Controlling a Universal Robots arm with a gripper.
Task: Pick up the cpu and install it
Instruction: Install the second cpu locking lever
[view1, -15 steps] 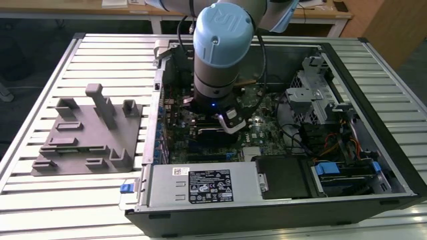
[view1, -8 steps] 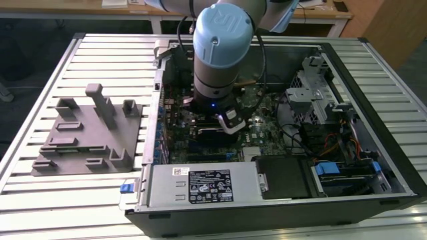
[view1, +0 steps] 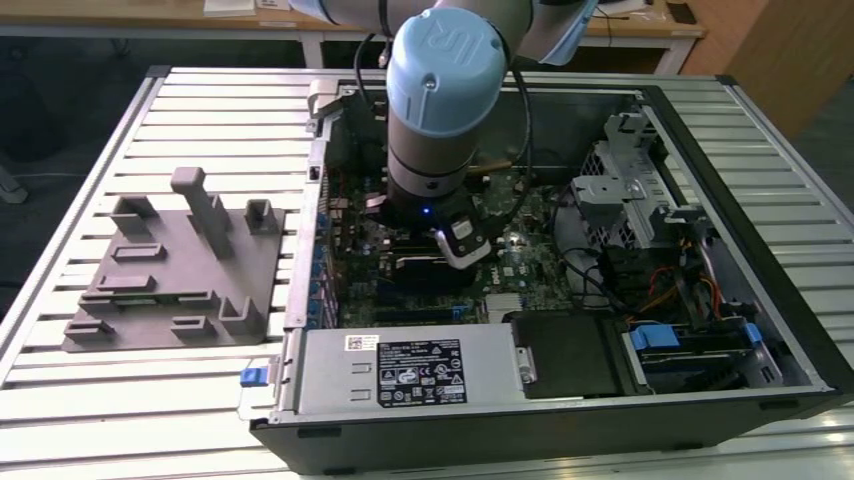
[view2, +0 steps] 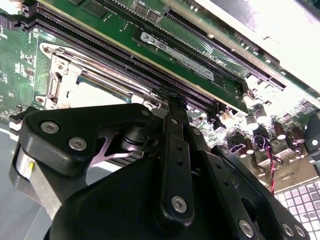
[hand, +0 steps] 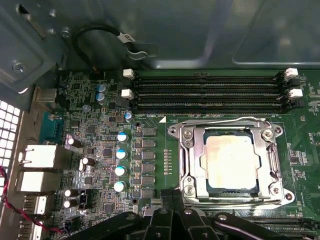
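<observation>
The cpu (hand: 231, 157) lies flat in the socket (hand: 186, 150) of the motherboard (hand: 155, 125), its pale metal top facing up inside the metal frame. In the first wrist view it appears seated squarely, with the frame around it on all four sides. The memory slots (hand: 205, 90) run just beside the socket.

The gripper (view2: 172, 107) hangs over the motherboard, inside the open computer case (view1: 694, 290), close above the socket region. Its dark linkage fills the near part of both wrist views. Its fingers are together, and nothing can be seen held in it.

The grey tray (view1: 174, 265) rests on the slatted tabletop (view1: 80, 180), on the exterior view's left of the case; no chip is visible on it.

Handling notes, as judgement:
- The cpu is light, thin and rigid.
- The metal top is smooth and likely slippery under hard pads.
- The underside contacts and the socket pins are fragile; a tilted or sliding placement could damage them.
- Hold is best taken on two opposite edges, keeping the chip level.
</observation>
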